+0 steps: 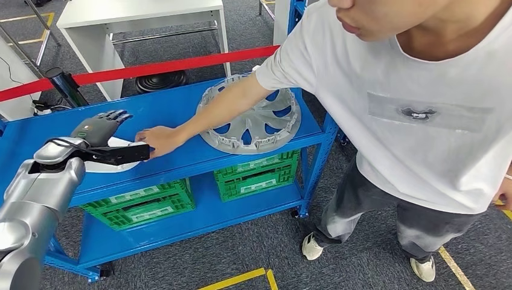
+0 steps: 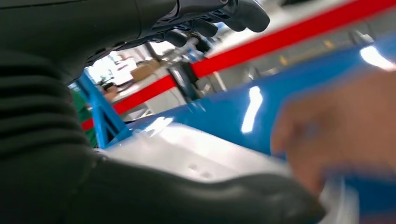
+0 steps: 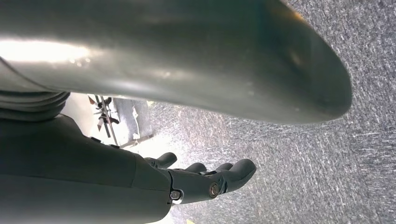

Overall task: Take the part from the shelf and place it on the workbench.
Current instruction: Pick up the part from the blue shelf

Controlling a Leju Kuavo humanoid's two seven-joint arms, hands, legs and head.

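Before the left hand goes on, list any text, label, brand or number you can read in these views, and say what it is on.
No text can be read in any view.
Green crates under the blue shelf: white label strips on their fronts, too small to read.
Person's white T-shirt: a grey patch with a small dark emblem, no legible words.
Grey wheel cover: no markings legible.
White part under the left hand: plain, blurred.

white labels on green crates (image 1: 145, 205), perhaps printed, too small to read
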